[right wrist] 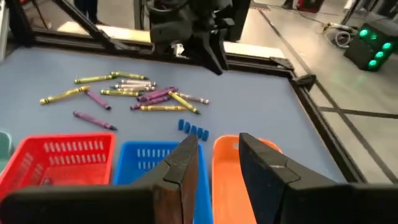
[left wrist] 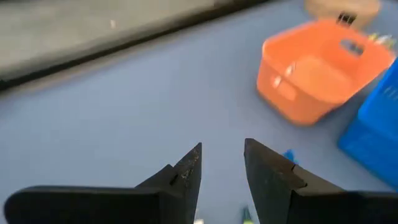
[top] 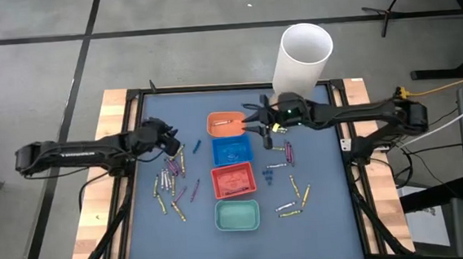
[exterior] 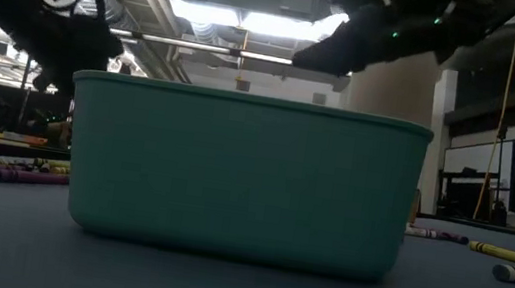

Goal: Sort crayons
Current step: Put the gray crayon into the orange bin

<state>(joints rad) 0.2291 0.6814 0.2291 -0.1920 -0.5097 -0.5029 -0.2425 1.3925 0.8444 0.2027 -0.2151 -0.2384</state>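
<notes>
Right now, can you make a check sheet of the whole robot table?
Surface: blue-grey table, wooden side rails.
Job's things: crayons scattered left; more crayons right; one in the orange tray.
Trays: orange, blue tray, red tray, teal tray in one column.
Clutter: white cylinder at the far edge.
Claws: left claw open, empty, near the left pile; right claw open, empty, over the orange tray.
Cables: yellow cable right.
Surroundings: grey floor, a person's legs seen.
</notes>
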